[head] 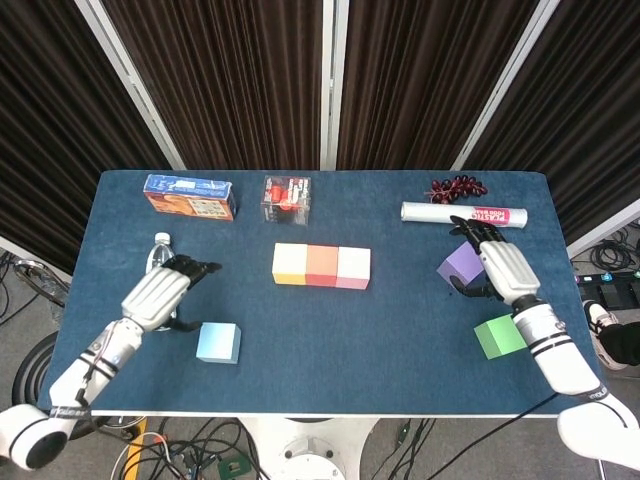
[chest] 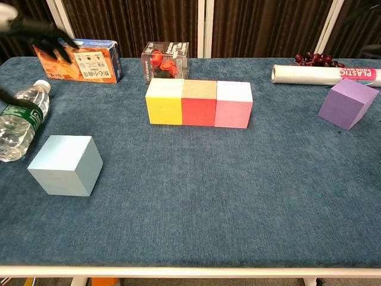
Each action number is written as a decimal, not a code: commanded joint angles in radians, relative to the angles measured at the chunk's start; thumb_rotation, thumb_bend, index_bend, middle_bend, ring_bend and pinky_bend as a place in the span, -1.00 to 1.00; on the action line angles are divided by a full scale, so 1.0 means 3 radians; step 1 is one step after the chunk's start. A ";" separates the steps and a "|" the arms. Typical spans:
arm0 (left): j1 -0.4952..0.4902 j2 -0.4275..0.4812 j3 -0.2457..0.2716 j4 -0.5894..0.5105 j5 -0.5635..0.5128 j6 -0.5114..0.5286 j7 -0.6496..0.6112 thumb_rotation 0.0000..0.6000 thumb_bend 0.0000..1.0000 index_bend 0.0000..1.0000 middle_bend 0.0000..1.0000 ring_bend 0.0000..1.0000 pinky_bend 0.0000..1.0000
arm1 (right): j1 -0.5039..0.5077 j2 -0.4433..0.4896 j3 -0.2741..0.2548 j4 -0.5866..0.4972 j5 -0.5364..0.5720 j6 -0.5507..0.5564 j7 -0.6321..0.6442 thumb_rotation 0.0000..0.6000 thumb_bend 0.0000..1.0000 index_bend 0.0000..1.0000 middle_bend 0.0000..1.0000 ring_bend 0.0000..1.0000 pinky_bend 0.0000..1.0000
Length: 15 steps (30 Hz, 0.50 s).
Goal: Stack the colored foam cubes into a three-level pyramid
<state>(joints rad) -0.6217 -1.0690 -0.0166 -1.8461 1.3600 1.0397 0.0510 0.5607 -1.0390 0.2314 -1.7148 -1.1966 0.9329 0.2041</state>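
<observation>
A yellow cube (head: 288,264), a red cube (head: 322,266) and a pink cube (head: 353,267) stand touching in a row at the table's middle; the chest view shows the same yellow (chest: 165,102), red (chest: 199,104) and pink (chest: 233,105) cubes. A light blue cube (head: 219,342) (chest: 65,165) sits front left. My left hand (head: 160,293) (chest: 36,33) hovers open just left of it. At the right a purple cube (head: 462,264) (chest: 348,103) lies turned askew, with my right hand (head: 497,262) open beside and above it. A green cube (head: 500,336) lies nearer the front edge.
A water bottle (head: 157,247) (chest: 16,122) lies partly under my left hand. Along the back stand an orange box (head: 189,196), a clear box with red contents (head: 286,198), a plastic wrap roll (head: 463,214) and dark grapes (head: 456,187).
</observation>
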 commanded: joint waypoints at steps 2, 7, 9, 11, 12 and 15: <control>0.0184 -0.0003 0.0146 -0.0104 0.0098 0.0122 0.0082 1.00 -0.82 -0.68 -0.65 -0.69 -0.70 | -0.0022 0.0011 0.0027 0.0053 0.0016 0.0001 0.0113 1.00 -0.45 -1.00 -0.66 -1.00 -1.00; 0.0290 -0.0186 0.0230 -0.0048 0.0042 0.0131 0.0318 1.00 -0.84 -0.68 -0.75 -0.76 -0.72 | -0.0012 -0.0009 0.0026 0.0105 -0.0020 -0.0026 0.0183 1.00 -0.45 -1.00 -0.66 -1.00 -1.00; 0.0305 -0.0232 0.0252 -0.0060 -0.0047 0.0083 0.0446 1.00 -0.86 -0.68 -0.78 -0.79 -0.72 | -0.0007 -0.0016 0.0022 0.0114 -0.0032 -0.0038 0.0199 1.00 -0.45 -1.00 -0.67 -1.00 -1.00; 0.0327 -0.0269 0.0260 -0.0098 -0.0107 0.0076 0.0540 1.00 -0.87 -0.68 -0.78 -0.79 -0.72 | -0.0006 -0.0022 0.0018 0.0122 -0.0042 -0.0041 0.0209 1.00 -0.45 -1.00 -0.67 -1.00 -1.00; 0.0335 -0.0285 0.0265 -0.0107 -0.0118 0.0075 0.0577 1.00 -0.87 -0.68 -0.78 -0.79 -0.72 | -0.0004 -0.0024 0.0015 0.0127 -0.0044 -0.0045 0.0210 1.00 -0.44 -1.00 -0.67 -1.00 -1.00; 0.0347 -0.0356 0.0276 -0.0105 -0.0156 0.0049 0.0673 1.00 -0.87 -0.68 -0.78 -0.79 -0.72 | -0.0009 -0.0033 0.0013 0.0141 -0.0045 -0.0045 0.0233 1.00 -0.44 -1.00 -0.67 -1.00 -1.00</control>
<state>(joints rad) -0.5214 -1.1641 0.0626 -1.8765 1.3224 1.0609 0.2413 0.5585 -1.0483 0.2353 -1.6729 -1.2101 0.9190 0.2736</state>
